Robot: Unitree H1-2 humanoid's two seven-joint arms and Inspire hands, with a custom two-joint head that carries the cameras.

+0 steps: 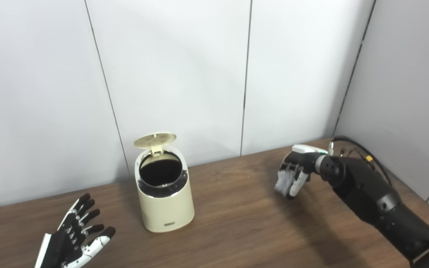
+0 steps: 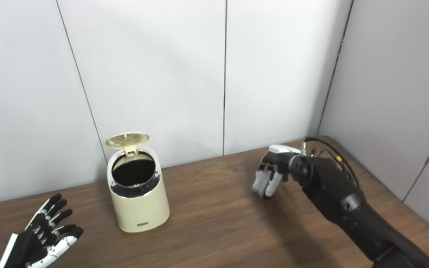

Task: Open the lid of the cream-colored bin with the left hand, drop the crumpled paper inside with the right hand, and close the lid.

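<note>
With the lid (image 1: 155,139) tipped up at the back of the cream bin (image 1: 164,193), the right hand (image 1: 292,175) was down at the table (image 1: 237,223) well to the bin's right, fingers clenched around a pale, fuzzy wad of paper (image 1: 283,183). The left hand (image 1: 76,238) lay released, fingers spread, beside the bin. The drop seemed next, calling for a carry over the dark, round mouth before letting go.
</note>
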